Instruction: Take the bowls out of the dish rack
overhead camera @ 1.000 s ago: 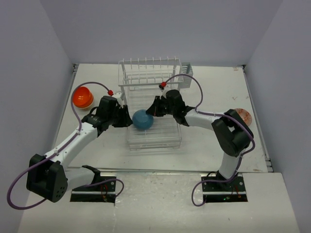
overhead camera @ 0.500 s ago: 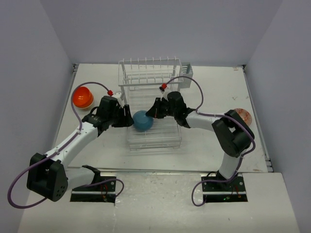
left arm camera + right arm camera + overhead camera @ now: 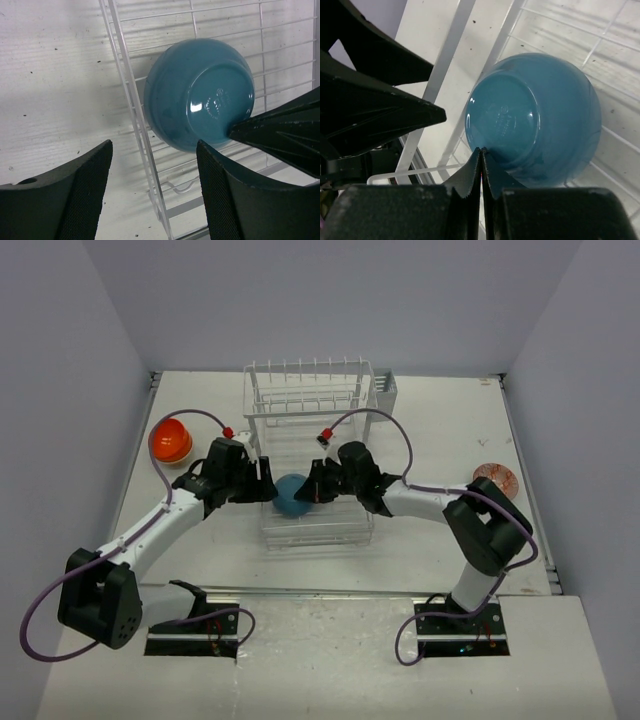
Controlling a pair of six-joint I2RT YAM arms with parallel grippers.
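Note:
A teal blue bowl (image 3: pixel 292 495) lies upside down on the flat wire tray of the white dish rack (image 3: pixel 310 400), close to its left edge. My left gripper (image 3: pixel 268 488) stands open just left of the bowl, its jaws either side of the rack's edge wire (image 3: pixel 132 100) and empty. In the left wrist view the bowl (image 3: pixel 200 102) is ahead of that gripper (image 3: pixel 154 145), apart from it. My right gripper (image 3: pixel 308 488) is shut, and its tips (image 3: pixel 481 149) press against the foot ring of the bowl (image 3: pixel 535 117) from the right.
An orange bowl (image 3: pixel 170 441) sits on the table left of the rack. A reddish-orange bowl (image 3: pixel 497 478) sits at the right, behind my right arm. Upright tines and a grey caddy (image 3: pixel 385 388) stand at the rack's far end.
The left jaws have opened wider. The shut right gripper has moved nearer, and the teal bowl has shifted slightly toward the rack's left edge.

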